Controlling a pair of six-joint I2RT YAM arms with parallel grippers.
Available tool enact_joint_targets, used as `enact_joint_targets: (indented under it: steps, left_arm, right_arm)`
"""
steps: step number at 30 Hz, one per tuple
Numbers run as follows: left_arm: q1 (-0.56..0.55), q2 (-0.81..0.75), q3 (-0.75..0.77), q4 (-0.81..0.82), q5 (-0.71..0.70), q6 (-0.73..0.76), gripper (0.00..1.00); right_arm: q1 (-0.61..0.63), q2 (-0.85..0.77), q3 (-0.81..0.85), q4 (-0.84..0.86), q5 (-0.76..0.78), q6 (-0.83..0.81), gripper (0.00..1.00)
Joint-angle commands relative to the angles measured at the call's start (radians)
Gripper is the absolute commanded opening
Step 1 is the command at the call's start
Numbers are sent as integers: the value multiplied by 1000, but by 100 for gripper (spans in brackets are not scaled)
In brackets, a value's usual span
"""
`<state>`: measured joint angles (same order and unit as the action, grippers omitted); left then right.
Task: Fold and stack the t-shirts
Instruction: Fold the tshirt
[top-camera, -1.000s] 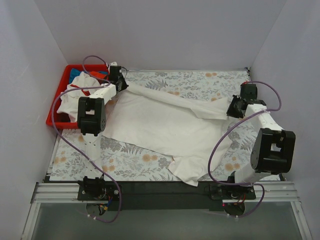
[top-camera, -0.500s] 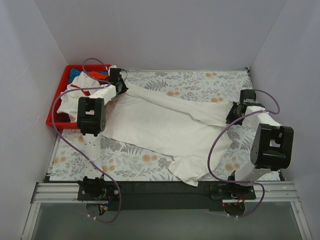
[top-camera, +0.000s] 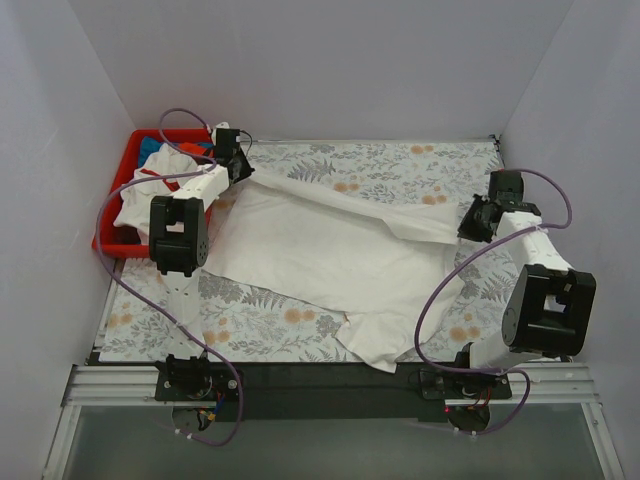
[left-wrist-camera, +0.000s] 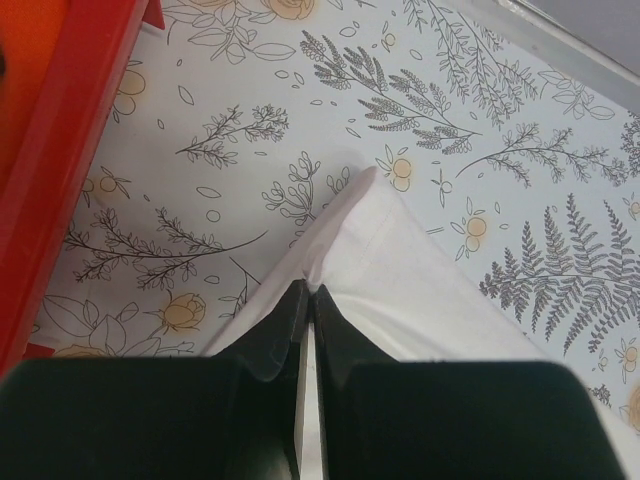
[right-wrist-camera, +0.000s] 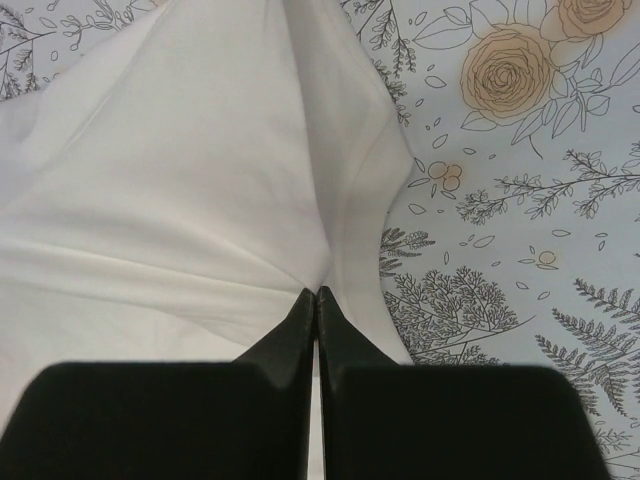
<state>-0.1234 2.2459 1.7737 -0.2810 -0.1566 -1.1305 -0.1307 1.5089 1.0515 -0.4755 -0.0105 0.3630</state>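
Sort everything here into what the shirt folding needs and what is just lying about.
Job: white shirt spread out, pinched by left gripper and right gripper; heaped shirts.
Lying about: red bin; floral cover.

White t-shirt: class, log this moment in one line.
left gripper: shut on white t-shirt | right gripper: shut on white t-shirt | other shirts: in red bin

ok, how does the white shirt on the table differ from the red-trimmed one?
The white t-shirt lies spread on the floral covering, pinched by the left hand and right hand; the red-trimmed t-shirt sits crumpled in the red bin, unheld. Both are mostly white.
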Motion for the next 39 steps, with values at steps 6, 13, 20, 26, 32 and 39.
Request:
enact_joint_targets:
  steps: [6,13,20,26,32,39]
  left_arm:
    - [19,-80,-45,-23,-80,9,0]
    - [19,-60,-108,-23,-101,-6,0]
    - [19,-42,-102,-24,-109,-15,0]
    - [19,-48,-82,-30,-119,-3,0]
    - [19,-55,-42,-41,-123,6,0]
    - [19,-59,-66,-41,-144,6,0]
  right_arm:
    - [-14,-32,-37,-51,17,-32,1]
    - [-15,23,-80,-38,-16,-15,1]
    - [-15,36,-105,-35,-57,-22,4]
    - [-14,-1,-87,-48,-62,-29,1]
    - [-17,-10,-44,-74,-45,-36,1]
    - [-17,-38,-97,-83,-57,-36,1]
